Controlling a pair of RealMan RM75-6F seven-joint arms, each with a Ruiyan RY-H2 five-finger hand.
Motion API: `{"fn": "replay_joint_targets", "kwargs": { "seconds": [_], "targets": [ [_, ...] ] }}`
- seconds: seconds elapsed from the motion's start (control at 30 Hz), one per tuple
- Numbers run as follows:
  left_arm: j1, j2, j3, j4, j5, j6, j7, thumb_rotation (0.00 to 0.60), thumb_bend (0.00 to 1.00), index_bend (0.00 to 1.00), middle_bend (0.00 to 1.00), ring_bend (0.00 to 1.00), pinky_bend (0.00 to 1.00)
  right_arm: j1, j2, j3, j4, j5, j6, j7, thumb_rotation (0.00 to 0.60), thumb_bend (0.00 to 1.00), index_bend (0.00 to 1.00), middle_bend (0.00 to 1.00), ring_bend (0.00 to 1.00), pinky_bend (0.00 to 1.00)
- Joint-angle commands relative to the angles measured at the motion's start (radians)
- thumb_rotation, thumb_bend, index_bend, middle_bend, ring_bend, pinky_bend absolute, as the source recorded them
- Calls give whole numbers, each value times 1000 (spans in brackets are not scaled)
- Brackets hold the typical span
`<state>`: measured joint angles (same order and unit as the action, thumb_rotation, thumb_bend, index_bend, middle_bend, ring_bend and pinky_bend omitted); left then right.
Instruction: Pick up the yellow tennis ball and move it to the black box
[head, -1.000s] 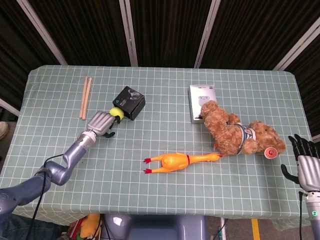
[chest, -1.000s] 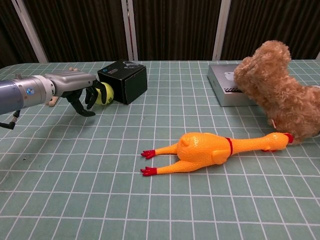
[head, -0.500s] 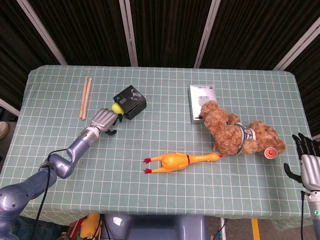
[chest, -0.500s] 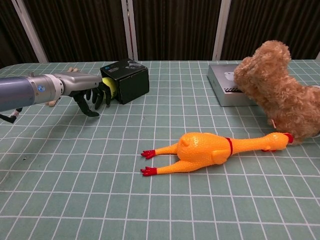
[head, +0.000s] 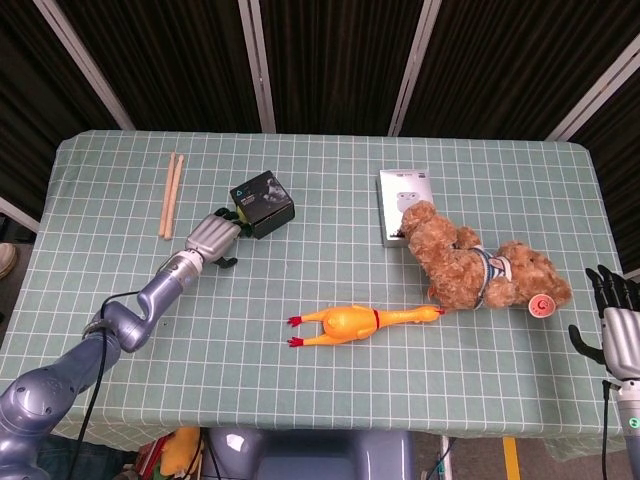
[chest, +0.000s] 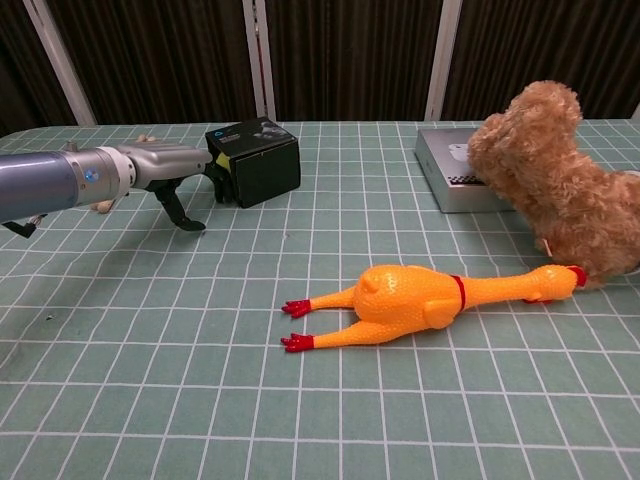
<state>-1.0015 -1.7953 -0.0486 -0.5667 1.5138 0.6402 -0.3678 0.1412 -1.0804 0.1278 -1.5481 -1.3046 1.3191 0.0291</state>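
Note:
The black box (head: 262, 203) (chest: 253, 160) sits at the back left of the green checked table. My left hand (head: 212, 237) (chest: 185, 170) reaches up against its left side, fingers curled toward it. The yellow tennis ball (chest: 218, 158) is almost wholly inside the box, through its open left side; only a thin yellow sliver shows in the chest view. The hand is pressed against the box, thumb hanging down near the cloth. My right hand (head: 615, 320) hovers off the table's right edge, fingers apart and empty.
A rubber chicken (head: 350, 322) (chest: 410, 300) lies in the middle. A brown teddy bear (head: 480, 265) (chest: 560, 190) lies at the right beside a grey box (head: 402, 203) (chest: 450, 175). Two wooden sticks (head: 171, 193) lie at the back left.
My left hand has pushed farther toward the black box with the ball, which went from plainly visible to nearly hidden. The box has shifted slightly back. The right hand barely moved.

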Motion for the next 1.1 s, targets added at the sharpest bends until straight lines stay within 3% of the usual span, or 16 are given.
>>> {"fn": "replay_joint_targets", "kwargs": {
  "seconds": [0.03,0.2,0.53,0.77,1.1],
  "targets": [
    [-5,-8,13,23,14,9,-26,600,255,282,235,74,24,1,-1,-1,0,1,-3,-4,600,400,0,0,0,0],
    [-11,-30,21,69,25,29,-57,600,255,256,165,0,0,1,-2,-2,-2,1,-4,-8,600,400,0,0,0,0],
    [13,-16,51,64,44,72,-47,600,250,185,125,0,0,0,3,-1,-7,6,-4,-10,600,400,0,0,0,0],
    [101,106,71,-115,39,169,9,600,216,152,137,0,0,-3,3,-7,-15,-1,0,-19,600,399,0,0,0,0],
    [376,375,77,-592,-22,536,241,600,95,69,94,0,0,3,-9,-7,-16,-8,6,-46,600,400,0,0,0,0]
  ]
}}
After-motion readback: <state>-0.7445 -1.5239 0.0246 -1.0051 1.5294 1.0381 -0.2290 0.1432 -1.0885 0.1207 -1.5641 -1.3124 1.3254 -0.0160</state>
